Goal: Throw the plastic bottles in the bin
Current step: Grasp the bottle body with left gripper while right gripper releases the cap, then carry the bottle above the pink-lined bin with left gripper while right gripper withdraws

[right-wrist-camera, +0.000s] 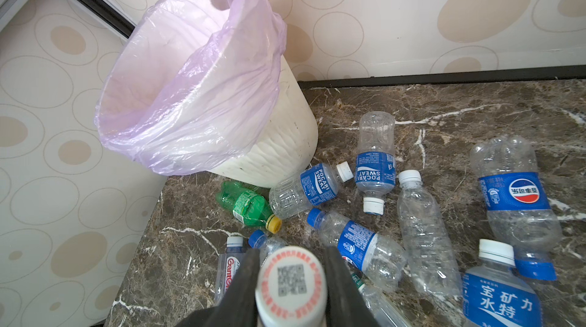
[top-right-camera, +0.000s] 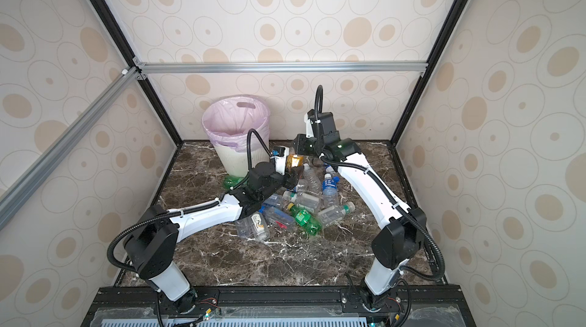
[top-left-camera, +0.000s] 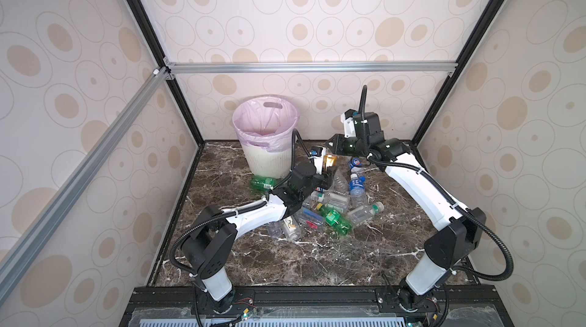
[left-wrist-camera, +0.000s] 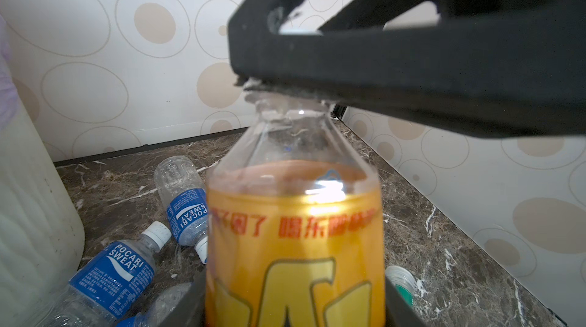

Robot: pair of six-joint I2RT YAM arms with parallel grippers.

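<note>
The bin (top-left-camera: pixel 266 138) (right-wrist-camera: pixel 196 87) stands at the back left, lined with a pale pink bag. My left gripper (left-wrist-camera: pixel 295 278) (top-left-camera: pixel 330 171) is shut on a clear bottle with a yellow label (left-wrist-camera: pixel 295 240) (top-left-camera: pixel 329 160), just right of the bin's base. My right gripper (right-wrist-camera: pixel 291 255) (top-left-camera: pixel 333 144) is raised behind it, shut on the same bottle's white, red-ringed cap (right-wrist-camera: pixel 291 281). Several plastic bottles (top-left-camera: pixel 333 211) (top-right-camera: pixel 304 205) lie in a heap mid-table. One green bottle (top-left-camera: pixel 263 182) (right-wrist-camera: pixel 247 205) lies against the bin.
Wallpapered walls close in the back and both sides of the marble table (top-left-camera: pixel 317 262). An aluminium bar (top-left-camera: pixel 310 67) crosses the back wall above. In the left wrist view the right gripper's black finger (left-wrist-camera: pixel 412 65) sits right over the yellow-labelled bottle's neck.
</note>
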